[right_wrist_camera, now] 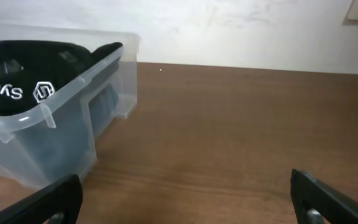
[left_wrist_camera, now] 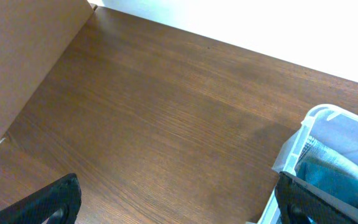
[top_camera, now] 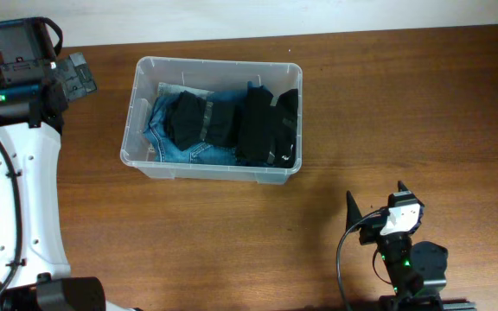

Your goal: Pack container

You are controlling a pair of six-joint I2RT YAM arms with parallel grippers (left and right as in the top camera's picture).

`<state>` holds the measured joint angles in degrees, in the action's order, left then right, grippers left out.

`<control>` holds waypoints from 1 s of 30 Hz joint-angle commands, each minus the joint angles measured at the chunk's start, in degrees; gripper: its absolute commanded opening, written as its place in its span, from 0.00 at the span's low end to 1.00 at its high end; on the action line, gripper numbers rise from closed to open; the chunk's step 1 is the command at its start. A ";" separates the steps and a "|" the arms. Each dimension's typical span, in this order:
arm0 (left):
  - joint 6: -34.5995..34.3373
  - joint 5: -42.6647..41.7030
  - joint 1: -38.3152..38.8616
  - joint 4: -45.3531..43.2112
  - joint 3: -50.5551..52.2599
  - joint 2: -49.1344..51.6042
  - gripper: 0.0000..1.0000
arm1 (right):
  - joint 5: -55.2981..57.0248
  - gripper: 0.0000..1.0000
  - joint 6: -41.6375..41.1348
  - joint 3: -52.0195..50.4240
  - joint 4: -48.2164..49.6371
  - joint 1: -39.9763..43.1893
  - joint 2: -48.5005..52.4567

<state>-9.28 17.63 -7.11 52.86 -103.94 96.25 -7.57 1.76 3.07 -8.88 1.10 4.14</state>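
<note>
The container (top_camera: 131, 130) sits on the table (top_camera: 232, 242) towards the far side, a little left of centre, with its long axis running left to right. Inside, jeans (top_camera: 167, 145) fill the left part and black clothes (top_camera: 258, 130) the middle and right. How many separate black pieces there are is hard to tell from above.

The left claw (top_camera: 78, 76) hangs just beside the container's left short end, by the far-left corner, and its wrist view shows the two fingers spread wide with nothing between them. From that claw the container lies to the right, short end first.

The right claw (top_camera: 376, 199) is about as close to the container, down at the near right. It is also spread and empty, and it faces the far wall, with the container off to its left.

The two arms are about equally near. Any push or grip on the rim could fall to either, working along the long axis from its own end.
</note>
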 commanded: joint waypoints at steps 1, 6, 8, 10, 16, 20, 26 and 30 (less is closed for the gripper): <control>-0.11 0.61 -0.20 -0.13 -0.61 0.39 0.99 | 1.46 0.98 0.39 -0.72 0.44 0.48 -2.16; -0.11 0.61 -0.20 -0.13 -0.61 0.39 0.99 | 2.23 0.98 0.39 -0.72 0.37 0.48 -3.96; -0.11 0.61 -0.20 -0.13 -0.61 0.39 0.99 | 2.23 0.98 0.39 -0.72 0.37 0.48 -3.96; -0.11 0.61 -0.20 -0.13 -0.61 0.39 0.99 | 2.23 0.98 0.39 -0.72 0.37 0.48 -3.93; -0.11 0.61 -0.20 -0.13 -0.61 0.39 0.99 | 2.23 0.98 0.39 -0.72 0.37 0.48 -3.93; -0.11 0.61 -0.20 -0.13 -0.61 0.39 0.99 | 2.23 0.98 0.39 -0.72 0.37 0.48 -3.93; -0.11 0.61 -0.20 -0.13 -0.61 0.39 0.99 | 2.23 0.99 0.39 -0.72 0.37 0.48 -3.93; -0.11 0.61 -0.20 -0.13 -0.61 0.39 0.99 | 2.23 0.98 0.39 -0.72 0.37 0.48 -3.93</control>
<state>-9.28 17.63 -7.11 52.86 -103.94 96.25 -6.07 1.76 3.03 -8.73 1.10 0.84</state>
